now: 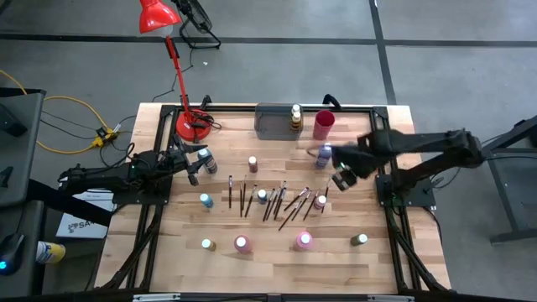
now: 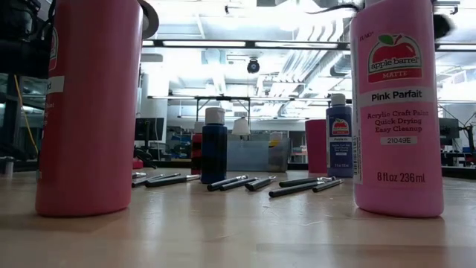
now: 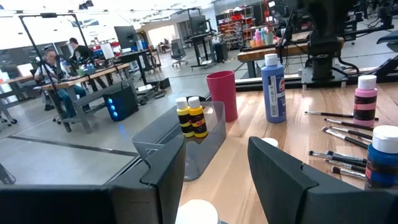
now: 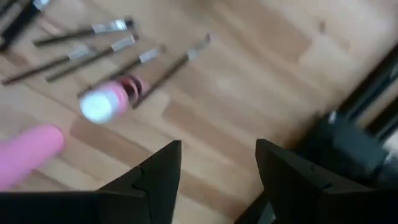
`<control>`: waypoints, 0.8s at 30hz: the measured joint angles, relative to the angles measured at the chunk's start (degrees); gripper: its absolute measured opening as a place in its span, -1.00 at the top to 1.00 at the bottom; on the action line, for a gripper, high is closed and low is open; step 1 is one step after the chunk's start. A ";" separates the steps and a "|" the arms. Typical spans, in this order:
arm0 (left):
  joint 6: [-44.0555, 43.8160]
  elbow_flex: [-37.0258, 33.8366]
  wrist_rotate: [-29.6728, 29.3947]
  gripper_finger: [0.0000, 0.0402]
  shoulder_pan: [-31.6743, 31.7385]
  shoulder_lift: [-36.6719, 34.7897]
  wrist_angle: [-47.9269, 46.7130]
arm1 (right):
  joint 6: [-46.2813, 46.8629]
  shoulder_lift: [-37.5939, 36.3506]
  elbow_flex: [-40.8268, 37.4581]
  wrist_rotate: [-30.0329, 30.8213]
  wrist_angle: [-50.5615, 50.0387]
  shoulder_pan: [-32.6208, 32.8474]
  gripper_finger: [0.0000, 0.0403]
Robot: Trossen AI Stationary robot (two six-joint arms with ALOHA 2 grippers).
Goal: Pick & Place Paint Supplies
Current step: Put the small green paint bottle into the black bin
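Note:
Several paint bottles stand scattered on the wooden table [image 1: 277, 268], among them pink ones [image 1: 303, 242] near the front and a blue one [image 1: 323, 155] by the red cup [image 1: 324, 124]. Thin dark brushes [image 1: 273, 201] lie in a loose row at mid-table. Two yellow bottles [image 3: 191, 117] stand in the grey bin [image 1: 275, 122]. My right gripper [image 1: 344, 178] hangs open above the table, pointing down, just right of the brushes [image 4: 112, 50], with nothing between its fingers [image 4: 217, 149]. My left gripper [image 1: 195, 164] rests open and level at the table's left; a white-capped bottle [image 3: 196, 213] stands just below its fingers.
A red desk lamp [image 1: 186, 117] stands at the far left corner. The low view is flanked by two big pink bottles [image 2: 89, 104] [image 2: 398, 112]. Bare wood lies along the front edge and at the right, by the right arm's base [image 1: 403, 193].

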 joint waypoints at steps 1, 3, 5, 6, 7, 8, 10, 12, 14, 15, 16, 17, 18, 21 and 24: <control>-0.01 0.00 -0.02 0.15 -0.01 0.02 0.00 | 3.16 -1.10 -1.40 -0.46 -0.02 1.98 0.01; -0.02 -0.02 -0.01 0.15 -0.02 0.00 0.00 | 8.94 -3.11 -3.97 -1.18 0.30 6.00 0.01; 0.00 -0.02 0.00 0.15 0.00 0.02 0.01 | 14.45 -4.34 -5.97 -1.82 0.69 9.87 0.01; 0.00 0.00 -0.01 0.15 -0.01 0.02 0.00 | 17.08 -4.79 -6.94 -2.32 1.11 11.87 0.01; -0.01 0.00 -0.01 0.15 -0.02 0.01 0.00 | 19.76 -5.10 -7.75 -2.85 1.63 13.80 0.01; -0.02 -0.01 -0.01 0.15 0.00 0.01 0.00 | 22.62 -5.29 -8.43 -3.40 2.27 15.81 0.01; 0.00 0.00 -0.02 0.15 -0.02 0.02 0.00 | 27.81 -5.36 -9.34 -4.17 3.79 19.72 0.01; 0.00 0.00 -0.02 0.15 0.00 0.02 0.00 | 33.40 -5.01 -9.87 -4.26 5.50 23.52 0.01; 0.00 -0.01 -0.02 0.15 0.00 0.01 0.00 | 38.91 -4.37 -10.35 -4.23 7.78 26.89 0.01; -0.01 -0.02 -0.02 0.15 -0.01 0.01 0.00 | 41.54 -3.80 -10.41 -4.27 8.55 28.27 0.01; -0.02 0.00 -0.02 0.15 0.00 0.01 0.00 | 43.98 -3.06 -10.41 -4.30 9.33 29.60 0.01; 0.00 -0.01 -0.02 0.15 0.00 0.02 0.00 | 46.24 -2.27 -10.41 -4.63 9.97 30.68 0.01; -0.02 -0.02 -0.02 0.15 -0.02 0.02 0.00 | 48.38 -1.36 -10.41 -5.39 10.66 31.55 0.01; -0.01 0.00 -0.02 0.15 -0.02 0.00 0.00 | 53.20 1.59 -10.41 -8.03 13.12 34.04 0.01; -0.02 0.00 0.00 0.15 0.00 0.00 0.00 | 56.97 4.00 -10.41 -9.98 14.52 36.81 0.01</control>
